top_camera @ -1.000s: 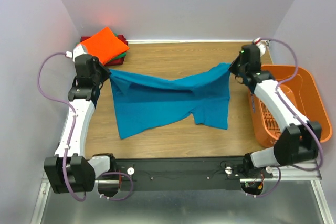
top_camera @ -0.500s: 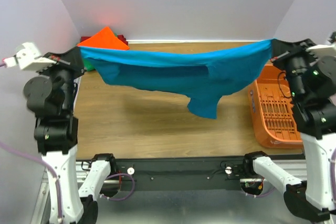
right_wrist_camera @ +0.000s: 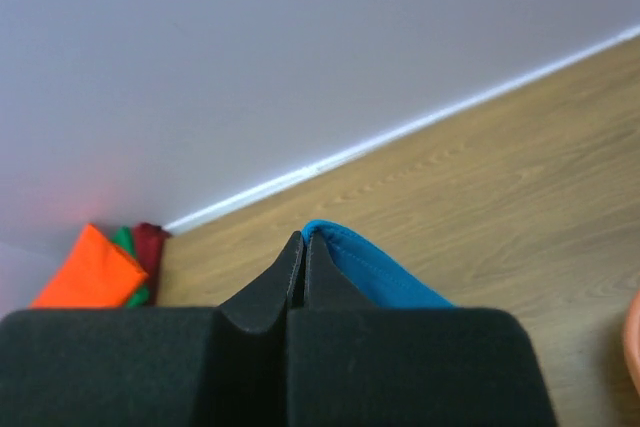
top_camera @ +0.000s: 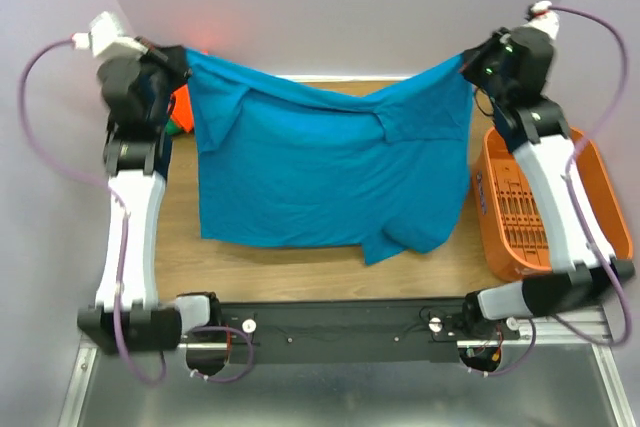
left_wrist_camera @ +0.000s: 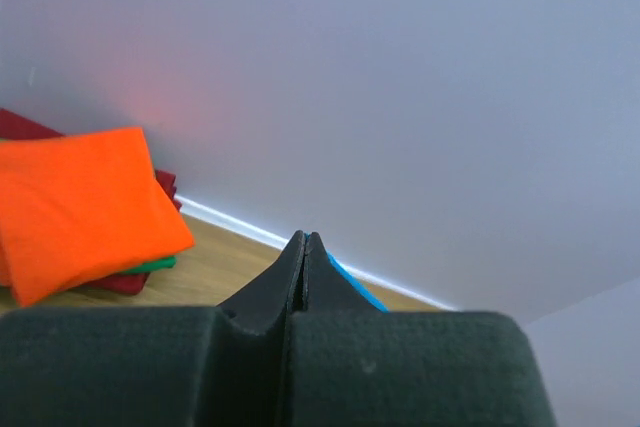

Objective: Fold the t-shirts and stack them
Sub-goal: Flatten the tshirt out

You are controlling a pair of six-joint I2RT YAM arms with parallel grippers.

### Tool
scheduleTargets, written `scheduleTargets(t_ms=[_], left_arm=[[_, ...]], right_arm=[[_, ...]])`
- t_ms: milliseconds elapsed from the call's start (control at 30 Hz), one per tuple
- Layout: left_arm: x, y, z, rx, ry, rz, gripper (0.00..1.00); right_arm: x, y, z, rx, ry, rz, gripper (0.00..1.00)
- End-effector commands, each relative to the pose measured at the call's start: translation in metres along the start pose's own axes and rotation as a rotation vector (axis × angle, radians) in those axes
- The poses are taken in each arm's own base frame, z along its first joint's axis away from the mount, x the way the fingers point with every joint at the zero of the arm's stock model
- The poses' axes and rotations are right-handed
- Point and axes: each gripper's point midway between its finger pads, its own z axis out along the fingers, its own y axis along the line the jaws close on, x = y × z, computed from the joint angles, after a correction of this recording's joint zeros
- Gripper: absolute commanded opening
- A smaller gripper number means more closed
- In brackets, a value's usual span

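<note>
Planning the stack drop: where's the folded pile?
Top view: the folded pile sits in the far-left table corner, mostly hidden between left arm and teal t-shirt.

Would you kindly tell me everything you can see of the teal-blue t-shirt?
The teal-blue t-shirt is plain soft cloth, unfolded and hanging as a wide sheet over the table. The left claw and right claw, both shut, pinch its two upper corners, and its top edge sags between them. A fold crosses its upper right, and one lower corner droops below the hem. Whether it brushes the table cannot be told.
</note>
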Motion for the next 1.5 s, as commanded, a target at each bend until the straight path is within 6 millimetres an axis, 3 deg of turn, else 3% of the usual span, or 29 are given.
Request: scheduleTargets(t_ms=[0,33,133,167,200,233,267,333,367,400,433,467,500,533,600,633,667,700,733,767,800,833,900,967,1100,1200,1467], left_arm=[[-0.006,-0.022,0.056,0.113,-0.004,0.012,0.0],[-0.011,-0.029,0.074,0.139,-0.005,0.018,0.0],[-0.034,-0.051,0.096,0.2,-0.033,0.042,0.0],[-0.041,-0.056,0.1,0.21,-0.041,0.05,0.0],[-0.044,-0.059,0.102,0.209,-0.03,0.065,0.0],[-0.064,-0.072,0.103,0.236,-0.067,0.076,0.0],[-0.07,-0.075,0.103,0.24,-0.072,0.085,0.0],[-0.078,-0.08,0.101,0.244,-0.077,0.099,0.0],[-0.076,-0.078,0.1,0.238,-0.068,0.104,0.0],[-0.072,-0.076,0.098,0.234,-0.056,0.103,0.0],[-0.057,-0.066,0.096,0.218,-0.026,0.105,0.0],[-0.047,-0.058,0.094,0.202,-0.008,0.102,0.0],[-0.035,-0.048,0.093,0.18,0.012,0.099,0.0],[-0.004,-0.027,0.091,0.144,0.069,0.088,0.0],[0.032,-0.002,0.086,0.096,0.138,0.067,0.0],[0.072,0.027,0.078,0.04,0.217,0.052,0.0],[0.095,0.041,0.073,0.015,0.258,0.039,0.0],[0.136,0.072,0.06,-0.048,0.333,0.012,0.0],[0.135,0.07,0.06,-0.046,0.328,0.002,0.0],[0.177,0.099,0.043,-0.115,0.406,-0.029,0.0],[0.195,0.112,0.036,-0.135,0.437,-0.037,0.0],[0.227,0.135,0.021,-0.185,0.493,-0.048,0.0],[0.254,0.156,0.009,-0.235,0.533,-0.071,0.0],[0.294,0.179,-0.012,-0.286,0.621,-0.094,0.0],[0.33,0.201,-0.033,-0.343,0.704,-0.12,0.0],[0.333,0.21,-0.045,-0.381,0.702,-0.113,0.0],[0.314,0.228,-0.081,-0.524,0.625,-0.079,0.0]], right_arm=[[-0.025,0.016,0.042,-0.027,-0.094,-0.015,0.01],[-0.047,0.029,0.043,-0.053,-0.142,-0.005,0.01],[-0.069,0.041,0.058,-0.068,-0.19,-0.004,0.01],[-0.097,0.055,0.048,-0.103,-0.25,0.008,0.01],[-0.102,0.059,0.05,-0.11,-0.264,0.008,0.01],[-0.11,0.061,0.047,-0.116,-0.281,0.013,0.01],[-0.124,0.068,0.037,-0.137,-0.312,0.024,0.01],[-0.125,0.068,0.034,-0.139,-0.312,0.027,0.01],[-0.129,0.068,0.023,-0.144,-0.319,0.035,0.01],[-0.106,0.057,0.032,-0.115,-0.27,0.029,0.01],[-0.097,0.051,0.031,-0.1,-0.25,0.032,0.01],[-0.067,0.034,0.035,-0.064,-0.186,0.027,0.01],[-0.076,0.037,0.023,-0.077,-0.206,0.042,0.01],[-0.034,0.016,0.035,-0.03,-0.116,0.027,0.01],[0.003,-0.004,0.028,0.003,-0.042,0.044,0.01],[0.059,-0.032,0.032,0.061,0.073,0.029,0.01],[0.081,-0.043,0.029,0.082,0.115,0.029,0.01],[0.129,-0.07,0.021,0.134,0.211,0.035,0.01],[0.127,-0.068,0.02,0.129,0.205,0.05,0.01],[0.172,-0.093,0.014,0.181,0.297,0.047,0.01],[0.2,-0.109,0.012,0.219,0.358,0.042,0.01],[0.235,-0.126,0.004,0.251,0.442,0.032,0.01],[0.275,-0.147,-0.002,0.303,0.539,0.022,0.01],[0.298,-0.163,-0.008,0.346,0.593,0.006,0.02],[0.323,-0.181,-0.021,0.383,0.66,-0.018,0.06],[0.315,-0.182,-0.025,0.384,0.63,-0.029,0.08],[0.29,-0.186,-0.04,0.4,0.583,-0.051,0.11]])
